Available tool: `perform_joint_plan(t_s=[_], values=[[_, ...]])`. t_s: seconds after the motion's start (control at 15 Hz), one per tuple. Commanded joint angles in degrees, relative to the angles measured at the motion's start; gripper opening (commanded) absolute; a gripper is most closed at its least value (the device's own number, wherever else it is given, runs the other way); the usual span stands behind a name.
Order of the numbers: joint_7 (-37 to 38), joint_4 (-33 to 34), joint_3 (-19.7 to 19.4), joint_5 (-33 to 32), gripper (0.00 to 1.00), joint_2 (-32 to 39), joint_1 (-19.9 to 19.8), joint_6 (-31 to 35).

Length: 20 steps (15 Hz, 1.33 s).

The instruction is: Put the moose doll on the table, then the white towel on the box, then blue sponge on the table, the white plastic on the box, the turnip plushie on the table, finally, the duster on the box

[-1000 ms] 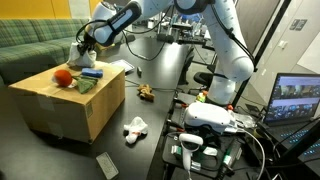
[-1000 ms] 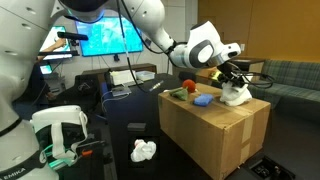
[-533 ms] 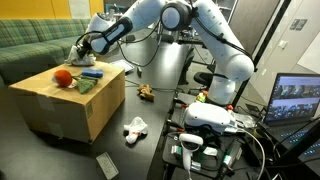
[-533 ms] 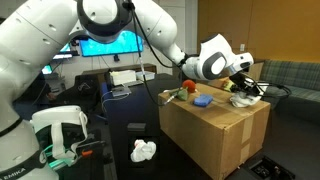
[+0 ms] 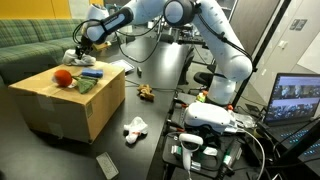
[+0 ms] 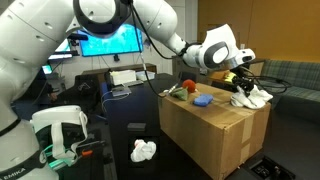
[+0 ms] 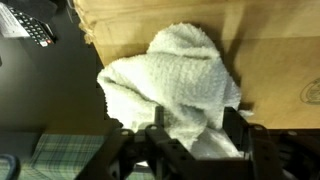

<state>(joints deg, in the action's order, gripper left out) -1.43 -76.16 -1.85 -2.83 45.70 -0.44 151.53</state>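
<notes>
**Towel release on box**

The towel (image 7: 175,85) lies as a crumpled heap on top of the box (image 5: 60,105), at the far corner next to the sofa. In the wrist view its left fold reaches the box edge. The heap has no clear long axis and points in no clear direction.

The end effector (image 6: 243,82) sits directly over the towel. Its fingers (image 7: 238,135) straddle the near fold. They are opening to let go of the cloth.

Procedure, as judged from these views:
1. Spread the fingers fully before any lift.
2. Rise straight up, because the terry loops may snag.
3. Confirm that the bulk of the towel rests on the cardboard, not over the edge.

The sponge (image 5: 91,73) lies near the red ball and is to go to the bench (image 5: 150,108).
</notes>
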Motion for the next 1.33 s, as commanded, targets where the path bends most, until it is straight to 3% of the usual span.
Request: perform_joint_plan(t_s=[0.0, 0.07, 0.33, 0.6, 0.93, 1.27], values=[[-8.5, -4.6, 5.8, 3.5, 0.95, -7.8, -5.0, -9.3], [-9.7, -5.3, 6.4, 4.4, 1.00, -9.1, -5.8, -11.3], [-17.2, -8.7, 8.2, 9.1, 1.00, -13.7, -9.8, -17.6], [-25.7, -14.8, 9.2, 13.5, 1.00, -16.1, -12.7, -17.1], [-34.6, -27.2, 10.5, 14.4, 1.00, -18.4, -13.5, -6.3], [-44.6, -36.3, 15.1, 16.9, 1.00, -19.9, -17.1, 5.7]])
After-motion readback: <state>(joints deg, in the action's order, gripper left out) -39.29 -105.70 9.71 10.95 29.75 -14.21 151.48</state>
